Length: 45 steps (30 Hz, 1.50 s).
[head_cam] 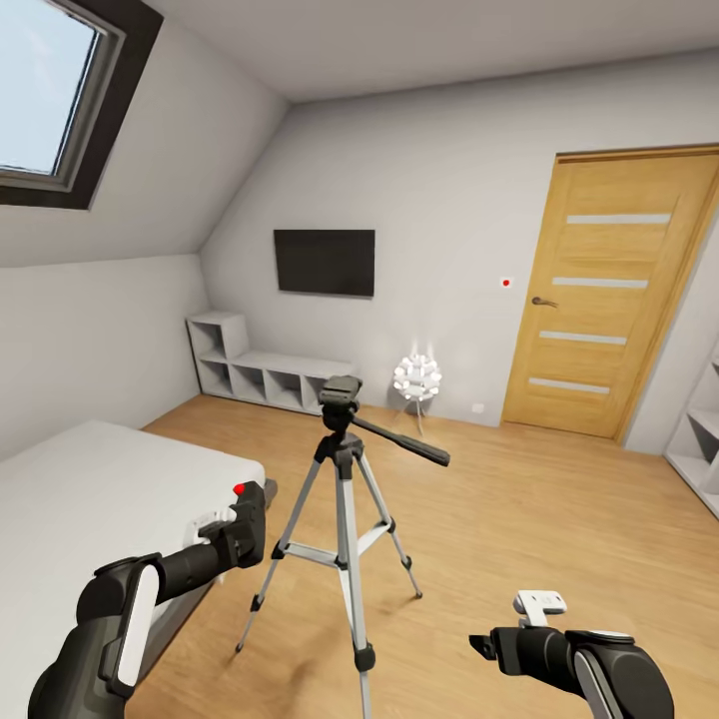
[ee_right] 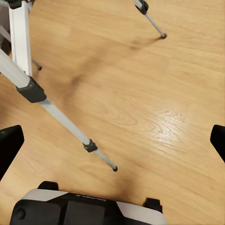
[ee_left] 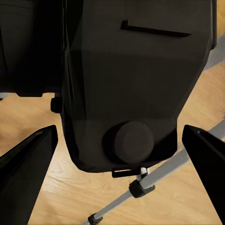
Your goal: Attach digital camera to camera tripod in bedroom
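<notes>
1. Right now the left gripper [head_cam: 243,529] has its fingers [ee_left: 28,164] clamped around the digital camera [head_cam: 250,521], carrying it in the air beside the bed [head_cam: 90,489], red button up.
2. Up close in the left wrist view, the camera's dark body [ee_left: 131,79] sits between the two fingers, with a tripod leg [ee_left: 154,176] showing on the wood floor [ee_left: 70,187] beneath.
3. Centre stage, the camera tripod [head_cam: 342,469] stands upright on the bedroom floor, legs spread, its black head [head_cam: 340,391] bare and the pan handle [head_cam: 404,439] sticking out to the robot's right.
4. Meanwhile the right gripper [head_cam: 499,639] hangs low over the floor, fingers [ee_right: 10,145] spread wide and holding nothing; tripod legs [ee_right: 56,112] cross its wrist view.
5. Progress check: pickup looks done, and the camera is near the tripod but clearly lower than the head and off to its left.
6. Left to do, by my read: lift it, bring it over the head, and seat it there.
</notes>
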Available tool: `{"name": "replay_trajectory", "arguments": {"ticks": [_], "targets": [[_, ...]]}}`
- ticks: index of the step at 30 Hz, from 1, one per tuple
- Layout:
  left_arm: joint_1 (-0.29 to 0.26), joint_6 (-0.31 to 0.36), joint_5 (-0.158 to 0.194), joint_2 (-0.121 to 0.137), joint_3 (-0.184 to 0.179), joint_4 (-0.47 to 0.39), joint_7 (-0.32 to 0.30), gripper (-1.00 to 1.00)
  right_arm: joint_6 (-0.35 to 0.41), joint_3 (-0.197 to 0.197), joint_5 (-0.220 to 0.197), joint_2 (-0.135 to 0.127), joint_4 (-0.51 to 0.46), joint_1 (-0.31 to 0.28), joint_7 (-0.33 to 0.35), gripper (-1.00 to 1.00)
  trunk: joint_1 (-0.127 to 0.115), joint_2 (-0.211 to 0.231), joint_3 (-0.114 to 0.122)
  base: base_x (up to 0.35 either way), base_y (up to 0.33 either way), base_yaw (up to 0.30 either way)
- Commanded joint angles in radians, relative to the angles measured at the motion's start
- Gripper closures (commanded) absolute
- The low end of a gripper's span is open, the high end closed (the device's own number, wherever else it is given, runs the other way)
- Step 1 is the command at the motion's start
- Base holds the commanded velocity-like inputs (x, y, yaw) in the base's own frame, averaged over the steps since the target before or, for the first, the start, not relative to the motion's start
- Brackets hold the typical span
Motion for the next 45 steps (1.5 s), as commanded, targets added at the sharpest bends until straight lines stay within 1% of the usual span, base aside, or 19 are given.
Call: {"name": "replay_trajectory", "arguments": {"ticks": [1,23,32,40,45], "targets": [[0.000,0.008,0.011,-0.001,0.002,-0.001,0.002,1.00,0.005,0.000,-0.002,-0.002,-0.001,0.000,0.001,-1.00,0.001,-0.001,0.000,0.088,0.000,0.000],[0.001,0.008,0.011,-0.001,0.003,-0.001,0.001,1.00,0.005,0.000,-0.002,-0.003,-0.001,0.000,0.001,-1.00,0.001,-0.001,0.000,0.017,0.000,-0.002],[0.001,0.009,0.010,-0.001,0.003,0.000,0.002,1.00,0.005,0.001,-0.001,0.001,-0.002,0.000,0.001,-1.00,0.001,-0.001,0.000,0.000,0.000,-0.189],[0.001,0.009,0.010,-0.001,0.004,0.000,0.002,1.00,0.005,0.001,-0.001,0.000,-0.002,0.000,0.001,-1.00,0.001,-0.001,0.000,0.000,0.009,-0.049],[0.001,0.009,0.011,0.000,0.004,0.000,0.002,1.00,0.005,0.001,-0.001,0.001,-0.002,0.000,0.001,-1.00,0.001,-0.001,0.000,0.000,0.132,-0.019]]}}
